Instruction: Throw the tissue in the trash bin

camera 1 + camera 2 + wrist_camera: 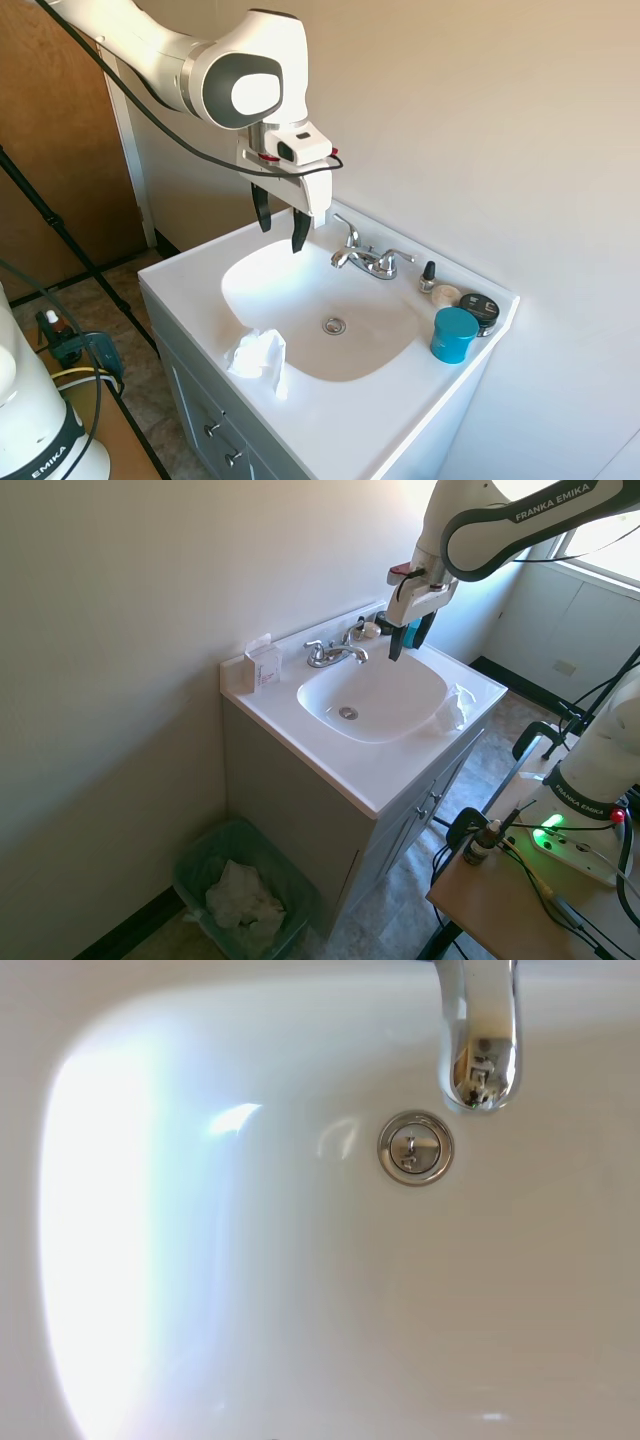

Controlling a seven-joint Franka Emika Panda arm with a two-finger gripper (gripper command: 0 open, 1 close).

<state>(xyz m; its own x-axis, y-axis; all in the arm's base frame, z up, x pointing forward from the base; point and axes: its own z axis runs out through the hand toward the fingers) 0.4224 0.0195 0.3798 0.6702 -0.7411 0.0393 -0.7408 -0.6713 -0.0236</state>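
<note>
The tissue [257, 357] [452, 708] is a crumpled white wad on the sink counter's front rim, beside the basin. My gripper [281, 232] [408, 640] hangs open and empty above the back of the basin near the faucet, well above and apart from the tissue. The trash bin [290, 882] is a green mesh bin on the floor beside the vanity, against the wall, with crumpled white paper inside. It shows only in the second exterior view. The wrist view shows only the white basin, its drain [415, 1147] and the faucet spout [480, 1050].
A chrome faucet [368, 258] stands at the back of the sink [190, 290]. A blue jar [454, 334], a black tin [481, 308] and a small dark-capped bottle [428, 275] sit on one counter corner. A small white box [263, 664] stands on the other.
</note>
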